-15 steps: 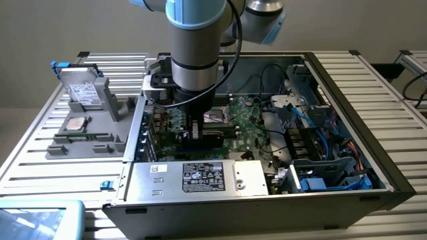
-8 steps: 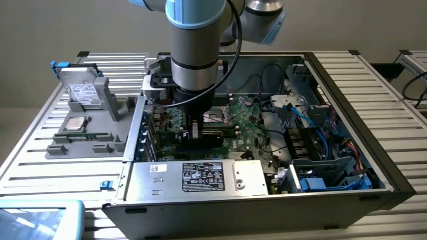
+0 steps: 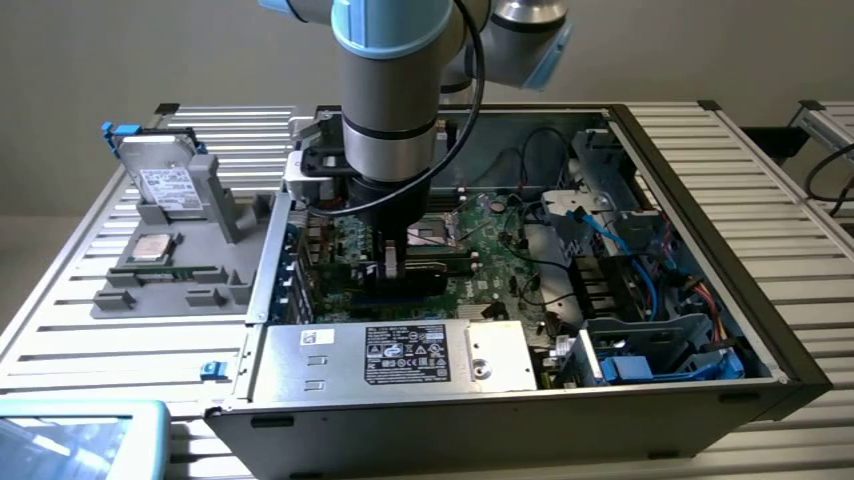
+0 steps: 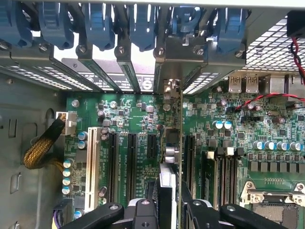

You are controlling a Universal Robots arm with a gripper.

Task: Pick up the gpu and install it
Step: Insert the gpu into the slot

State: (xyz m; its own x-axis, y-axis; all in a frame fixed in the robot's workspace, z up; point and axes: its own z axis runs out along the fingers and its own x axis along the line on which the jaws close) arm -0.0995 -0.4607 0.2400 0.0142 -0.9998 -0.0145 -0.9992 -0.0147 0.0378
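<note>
Gpu (image 4: 172, 143) stands on edge between the two black fingers (image 4: 143, 214) of the pincer (image 4: 167, 212), which is pinching the card from both faces. In the wrist view it shows as a thin upright strip. It runs from the pincer toward the row of rear slot covers with blue clips (image 4: 100, 24), directly over the green motherboard (image 4: 128, 114). Black expansion slots (image 4: 131, 157) lie beside it on one side, and the memory slots and the processor socket (image 4: 271, 200) lie on the other. I cannot tell whether its lower edge sits in a slot or just above one. In the exterior view the arm reaches straight down into the open computer case (image 3: 694, 200). There the pincer (image 3: 390, 258) holds the gpu (image 3: 420, 282), a dark block low over the board, just behind the flat silver metal panel with its large black label. On the exterior view's left, a grey holder (image 3: 174, 290) rests on the slatted metal surface (image 3: 80, 330) outside the case. A silver hard drive (image 3: 167, 190) stands in that holder.
</note>
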